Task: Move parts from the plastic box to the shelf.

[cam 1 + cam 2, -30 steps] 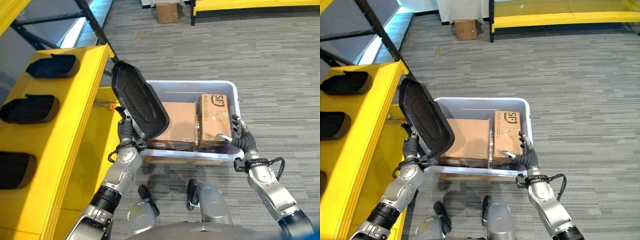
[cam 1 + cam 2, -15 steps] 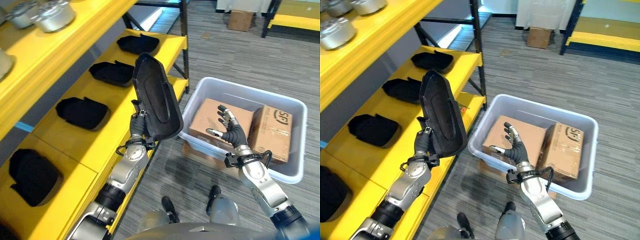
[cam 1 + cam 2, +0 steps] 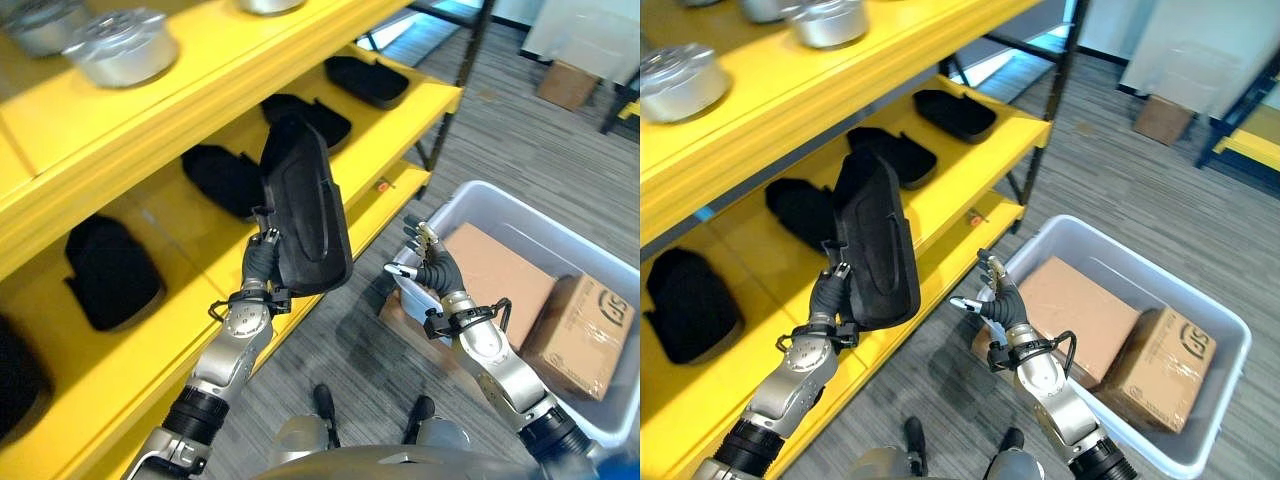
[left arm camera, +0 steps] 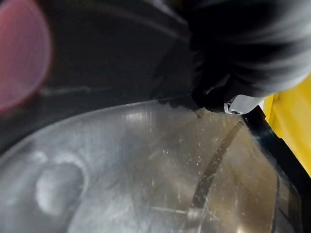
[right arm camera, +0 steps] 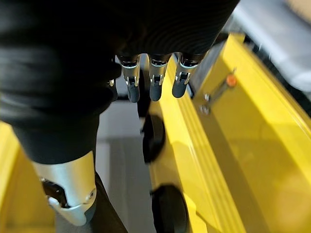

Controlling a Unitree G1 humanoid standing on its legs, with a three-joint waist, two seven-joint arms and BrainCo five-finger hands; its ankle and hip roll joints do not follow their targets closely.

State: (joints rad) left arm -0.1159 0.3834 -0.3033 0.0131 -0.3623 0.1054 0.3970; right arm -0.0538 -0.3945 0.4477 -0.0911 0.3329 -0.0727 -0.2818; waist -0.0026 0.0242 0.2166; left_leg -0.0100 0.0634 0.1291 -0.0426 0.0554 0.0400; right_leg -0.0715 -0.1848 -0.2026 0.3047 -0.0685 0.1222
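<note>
1. Yellow shelf [image 3: 330, 215] stood beside your left hand [image 3: 262, 262], already carrying black parts.
2. Your left hand gripped the black part [image 3: 304, 210] upright near it, for placing.
3. Your right hand [image 3: 428, 272] hung released between shelf and plastic box [image 3: 600, 425].

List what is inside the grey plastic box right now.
The grey plastic box holds two brown cardboard boxes: a flat one and a smaller one leaning on its far side. Whatever lies under them is covered. The black part is out, upright in the left hand.

Left hand [image 3: 262, 262] raised upright, fingers curled round a black part [image 3: 305, 206]; right hand [image 3: 430, 272] raised beside it, fingers spread, empty.
</note>
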